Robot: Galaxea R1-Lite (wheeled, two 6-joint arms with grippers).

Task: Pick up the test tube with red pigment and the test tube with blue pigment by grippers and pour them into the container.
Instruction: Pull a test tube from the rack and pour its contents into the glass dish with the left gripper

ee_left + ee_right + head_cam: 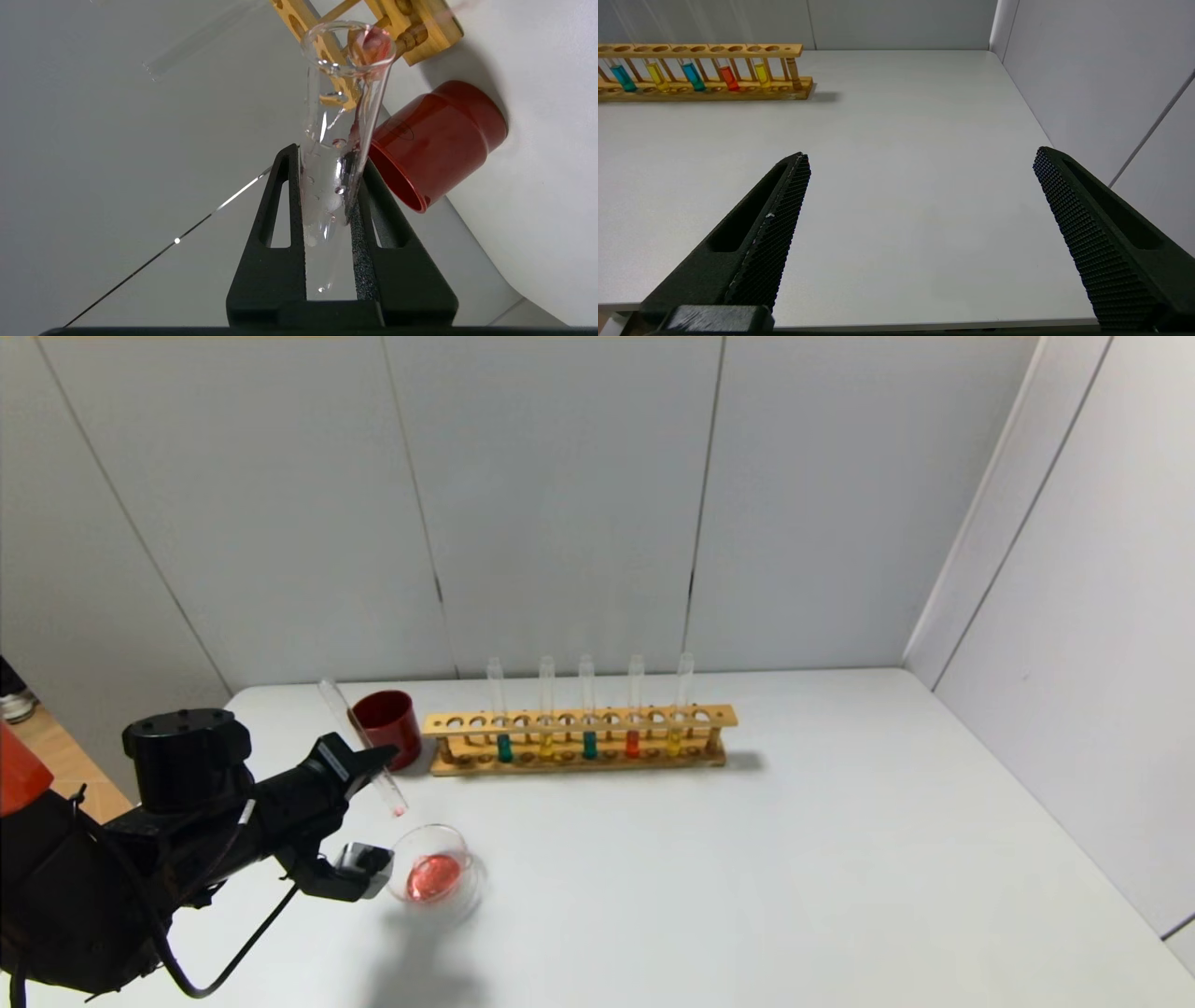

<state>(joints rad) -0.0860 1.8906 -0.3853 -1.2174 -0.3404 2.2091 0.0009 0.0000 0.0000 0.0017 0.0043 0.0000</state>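
Observation:
My left gripper is shut on the test tube with red pigment. The tube is tilted with its mouth down over the container. It is almost empty, with only droplets and a pink trace at the mouth. The container, a low clear glass dish, holds a pool of red liquid. Two test tubes with blue pigment stand in the wooden rack. My right gripper is open and empty over the table's near right part, out of the head view.
A dark red cup stands just behind the held tube, left of the rack. The rack also holds two yellow tubes and another red-liquid tube. Grey walls close the back and right.

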